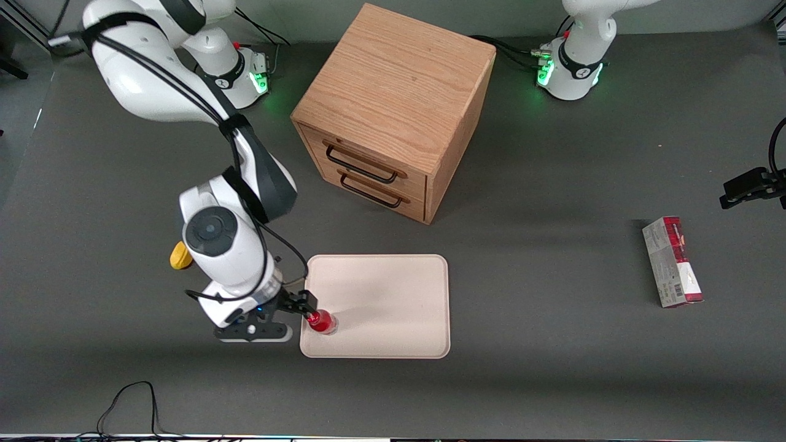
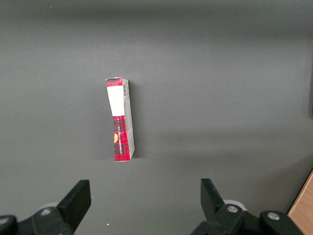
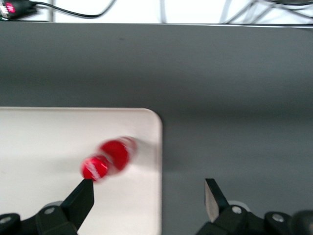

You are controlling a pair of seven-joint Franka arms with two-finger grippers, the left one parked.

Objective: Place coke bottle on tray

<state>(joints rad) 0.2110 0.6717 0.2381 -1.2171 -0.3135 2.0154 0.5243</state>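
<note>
The coke bottle, small and red, is on the cream tray near the tray's corner closest to the front camera on the working arm's side. It looks blurred in the right wrist view, its cap right at the tip of one finger. My right gripper hangs well above the tray's edge beside the bottle. It is open and holds nothing.
A wooden drawer cabinet stands farther from the front camera than the tray. A yellow lemon-shaped thing lies beside the working arm. A red-and-grey carton lies toward the parked arm's end and shows in the left wrist view.
</note>
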